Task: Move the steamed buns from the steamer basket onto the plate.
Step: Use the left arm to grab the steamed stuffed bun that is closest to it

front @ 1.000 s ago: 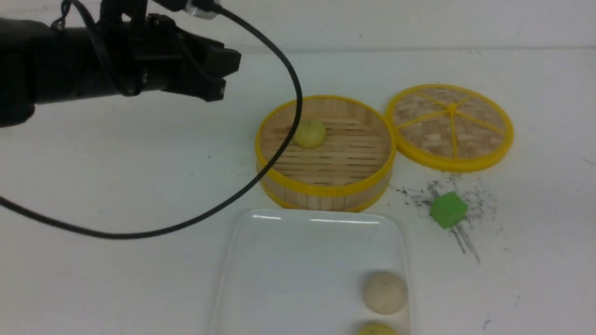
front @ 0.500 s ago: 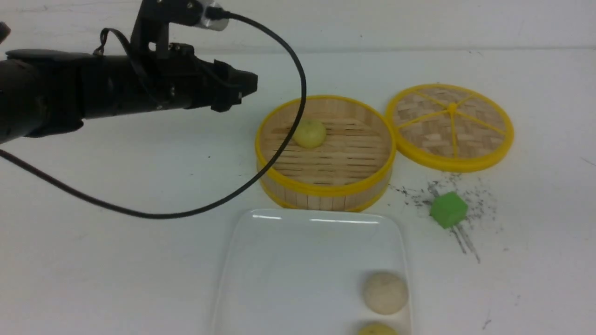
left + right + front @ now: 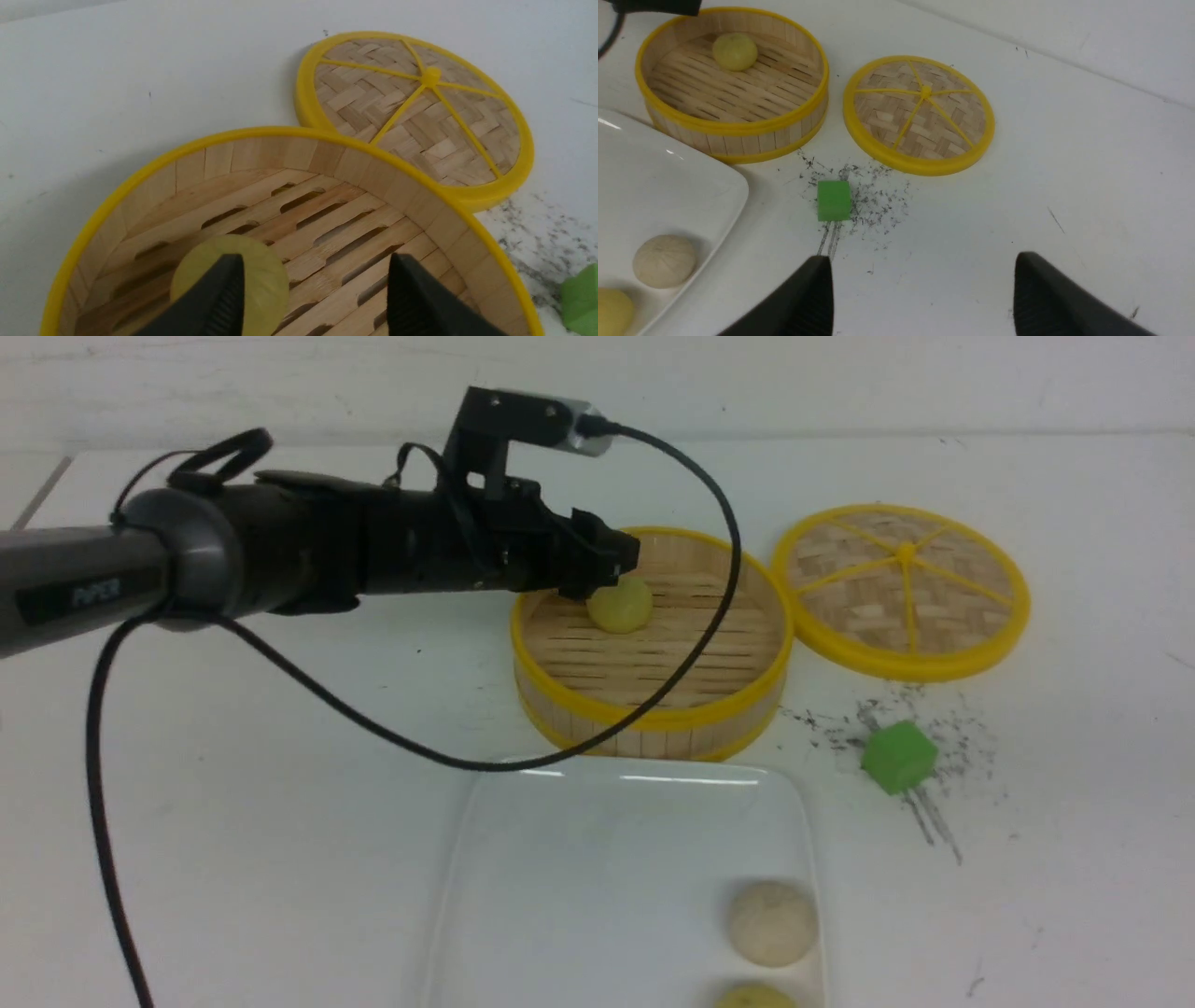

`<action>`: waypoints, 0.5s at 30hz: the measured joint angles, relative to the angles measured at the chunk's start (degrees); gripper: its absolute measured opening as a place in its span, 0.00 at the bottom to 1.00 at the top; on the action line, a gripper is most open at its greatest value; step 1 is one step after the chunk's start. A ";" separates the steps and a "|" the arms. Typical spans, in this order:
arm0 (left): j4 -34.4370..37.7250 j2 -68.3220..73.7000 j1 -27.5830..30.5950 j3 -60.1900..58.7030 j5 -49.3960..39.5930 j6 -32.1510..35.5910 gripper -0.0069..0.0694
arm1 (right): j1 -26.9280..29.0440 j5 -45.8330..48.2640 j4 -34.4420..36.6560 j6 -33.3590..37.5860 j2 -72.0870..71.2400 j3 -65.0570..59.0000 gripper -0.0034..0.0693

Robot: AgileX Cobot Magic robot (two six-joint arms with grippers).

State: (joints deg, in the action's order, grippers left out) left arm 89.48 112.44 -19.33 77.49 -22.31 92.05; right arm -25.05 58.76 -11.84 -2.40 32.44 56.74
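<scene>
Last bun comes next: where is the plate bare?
The plate is bare across its left and middle, up to the edge by the steamer basket. Crowded only at its near right corner: the beige bun and a yellow-green bun.

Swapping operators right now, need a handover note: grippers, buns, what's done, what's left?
Left gripper: open, empty, over the steamer basket; the last bun in it sits by one finger, not between the jaws.
Right gripper: open, empty, away from the basket.
Done: beige bun and a yellow-green bun on the plate, near its right edge.
To do: grasp the last bun, set it on the plate.
</scene>
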 joint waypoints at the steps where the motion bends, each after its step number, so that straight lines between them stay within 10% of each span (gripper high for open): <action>1: -0.01 0.58 -0.12 0.26 0.87 0.41 0.65 | 0.00 0.25 0.40 0.00 0.00 0.00 0.74; 15: 0.88 4.74 -0.31 1.35 5.30 8.46 0.65 | 0.00 1.56 1.06 0.00 0.00 0.00 0.74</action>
State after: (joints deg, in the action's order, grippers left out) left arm 90.37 117.18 -19.63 78.84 -17.01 100.51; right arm -25.05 60.31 -10.77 -2.40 32.44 56.74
